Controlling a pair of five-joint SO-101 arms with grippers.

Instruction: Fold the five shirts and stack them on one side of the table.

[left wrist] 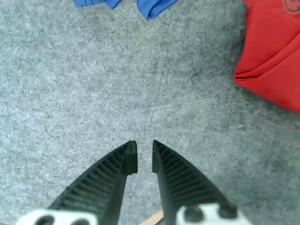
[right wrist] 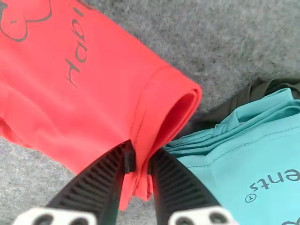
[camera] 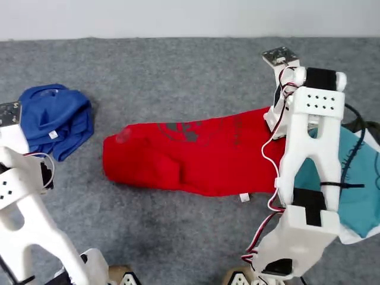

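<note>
Right wrist view is showing the right gripper (right wrist: 140, 159) clamping its jaws on the hem of the red shirt (right wrist: 70, 93), just beside the teal shirt (right wrist: 243, 154). The red shirt is lying stretched across the middle of the tabletop (camera: 178, 71), partly folded. The left gripper (left wrist: 143, 157) is hanging over bare tabletop near the left edge, jaws nearly together and holding nothing. The cloth is looking light, limp and prone to sagging, so pinching a doubled hem or corner is probably serving best. Three shirts are counting clearly: one red, one blue shirt (camera: 56, 119) bunched near the left edge, one teal at the right edge. A dark garment (right wrist: 262, 86) is peeking from under the teal, possibly a fourth.
</note>
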